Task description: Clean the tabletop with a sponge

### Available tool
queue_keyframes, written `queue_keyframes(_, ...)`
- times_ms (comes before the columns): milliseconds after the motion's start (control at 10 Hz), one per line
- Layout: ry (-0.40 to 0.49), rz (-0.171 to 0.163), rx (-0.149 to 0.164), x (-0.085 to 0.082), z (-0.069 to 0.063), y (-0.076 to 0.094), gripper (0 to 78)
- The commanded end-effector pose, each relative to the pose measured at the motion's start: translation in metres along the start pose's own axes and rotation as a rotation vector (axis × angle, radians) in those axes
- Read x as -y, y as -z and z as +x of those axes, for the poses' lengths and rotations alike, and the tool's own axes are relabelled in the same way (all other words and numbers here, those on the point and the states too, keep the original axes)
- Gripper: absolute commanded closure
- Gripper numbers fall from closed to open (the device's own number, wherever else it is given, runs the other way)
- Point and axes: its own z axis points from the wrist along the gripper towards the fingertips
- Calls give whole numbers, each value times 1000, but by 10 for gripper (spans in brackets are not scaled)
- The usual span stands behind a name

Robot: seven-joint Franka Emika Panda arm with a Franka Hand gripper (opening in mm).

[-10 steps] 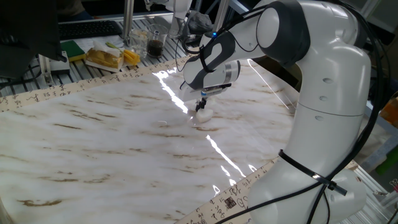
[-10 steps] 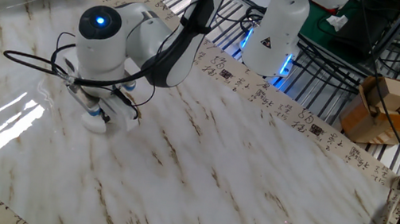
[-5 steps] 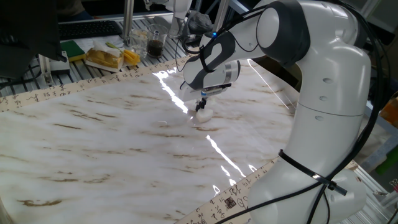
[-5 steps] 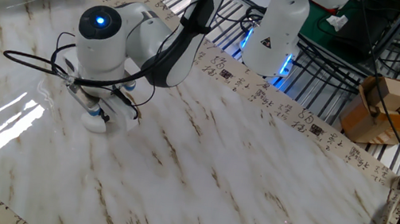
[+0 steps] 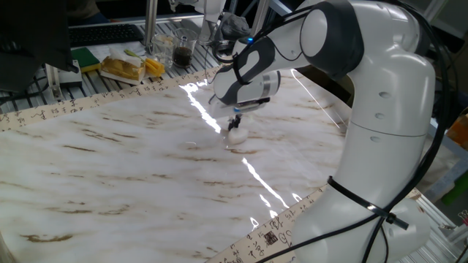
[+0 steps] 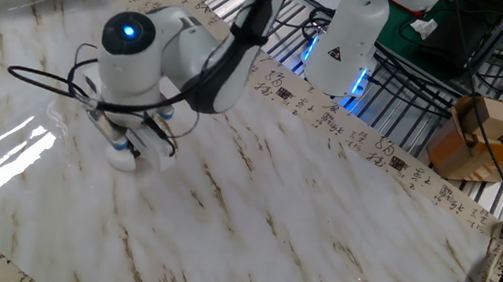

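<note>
While the tabletop [image 5: 110, 175] stretched wide and glossy, its brown veins running out to the beige printed border [image 5: 88, 102], the white arm [image 5: 380, 109] reached down over its middle. Its gripper [image 5: 235, 127] was clamped on the sponge [image 5: 235, 134], a small white block pressed flat against the marble beside a streak of glare.

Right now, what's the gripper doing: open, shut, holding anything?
Gripper: shut on the sponge, pressing it down against the tabletop.
</note>
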Motion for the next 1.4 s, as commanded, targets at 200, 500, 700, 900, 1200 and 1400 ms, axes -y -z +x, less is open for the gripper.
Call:
queue_keyframes(200,-74,-4,-7,-21,2,5,764)
queue_keyframes(500,-103,-5,-7,-36,6,4,764)
queue_keyframes(700,-121,-6,-7,-44,9,6,764)
queue_keyframes(900,-137,-8,-8,-51,11,4,764)
queue_keyframes(1200,-154,-23,-8,-60,11,2,764)
queue_keyframes(1400,-165,-31,-10,-64,11,1,764)
